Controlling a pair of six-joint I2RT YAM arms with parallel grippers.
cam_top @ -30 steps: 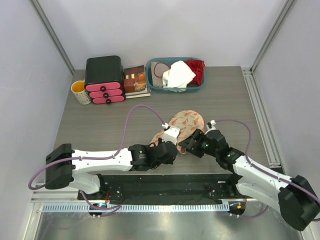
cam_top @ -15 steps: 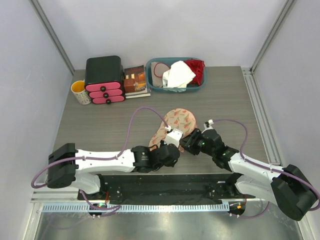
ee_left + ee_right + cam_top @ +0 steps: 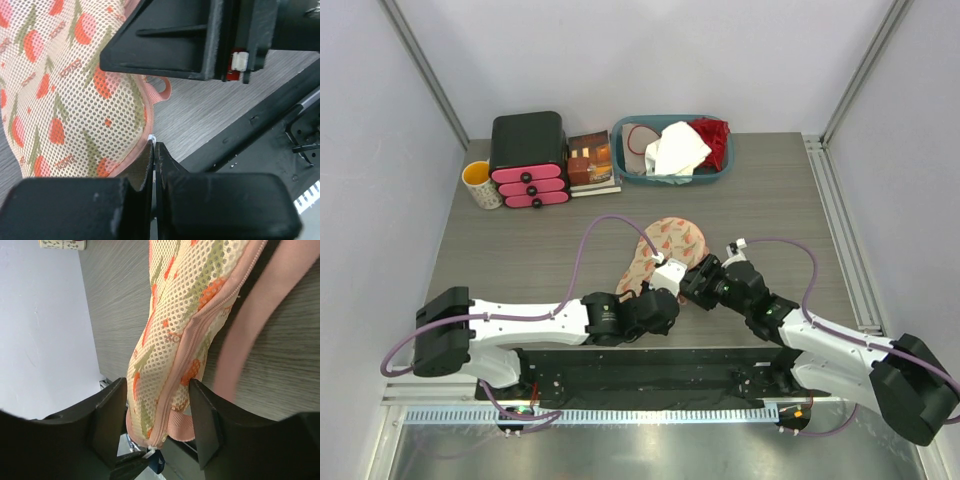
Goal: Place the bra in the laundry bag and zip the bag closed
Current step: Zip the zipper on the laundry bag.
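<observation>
Shifted slightly toward centre frame since earlier: pale pink floral mesh laundry bag [image 3: 670, 248]. Left gripper [image 3: 153, 150] pinched shut on the white zipper pull [image 3: 152, 137]; right gripper [image 3: 152, 432] spread around the seam, apparently bracing. Navy bra unseen, presumably inside.

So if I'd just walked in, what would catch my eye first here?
Probably the two arms meeting mid-table over the laundry bag, a pink-trimmed mesh pouch printed with red flowers. The left pincer is shut on a small white bit at the zipper edge, while the right pincer straddles the pouch's end with its fingers apart. At the back edge, a teal basket of white and red cloth stands beside a black and pink drawer box.
</observation>
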